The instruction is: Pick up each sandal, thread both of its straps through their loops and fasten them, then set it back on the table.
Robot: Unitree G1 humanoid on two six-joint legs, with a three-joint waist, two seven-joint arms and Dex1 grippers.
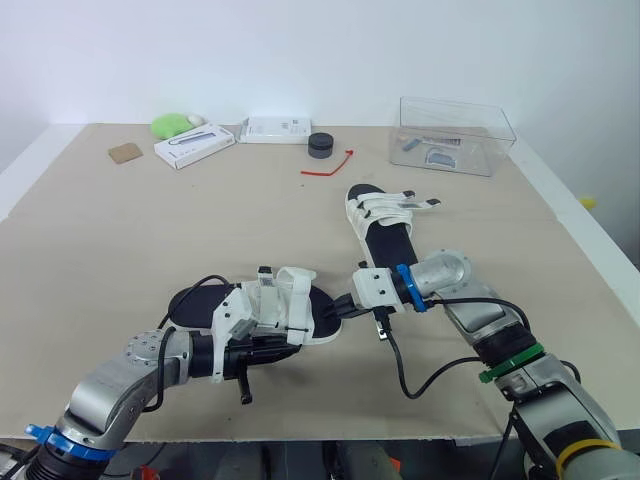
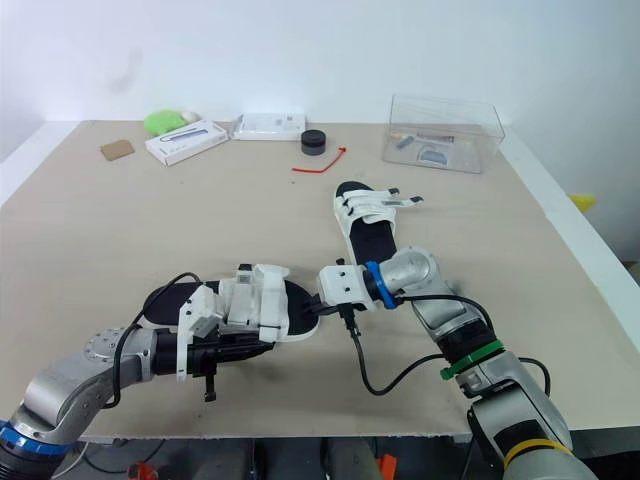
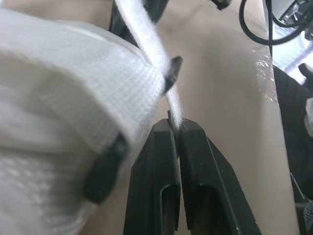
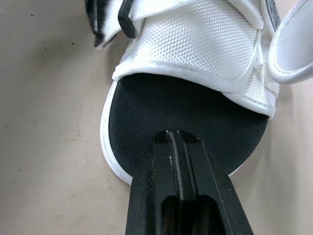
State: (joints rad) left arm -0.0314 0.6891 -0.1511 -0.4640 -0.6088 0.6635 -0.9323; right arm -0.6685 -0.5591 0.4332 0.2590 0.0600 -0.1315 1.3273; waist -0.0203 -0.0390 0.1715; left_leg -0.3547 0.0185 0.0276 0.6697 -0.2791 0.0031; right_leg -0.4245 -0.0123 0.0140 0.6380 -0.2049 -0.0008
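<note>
Fingers [image 3: 159, 147] of the left gripper [image 3: 175, 125] are clamped on the white strap [image 3: 146, 39] of the sandal [image 4: 161, 107]; right gripper [image 4: 176, 139] fingers are pressed together at its toe.

Along the far edge of the beige table [image 1: 100, 250], a brown cardboard square [image 1: 125, 152], a green object [image 1: 168, 125], a white carton [image 1: 194, 146] and a flat white box [image 1: 275, 130] are set in a loose row. A small black round object [image 1: 320, 145] is placed just beside the flat white box, and a thin red strip [image 1: 330, 166] is laid near it. A clear plastic container [image 1: 455, 135], in which small items can be seen, is positioned at the far right corner.
</note>
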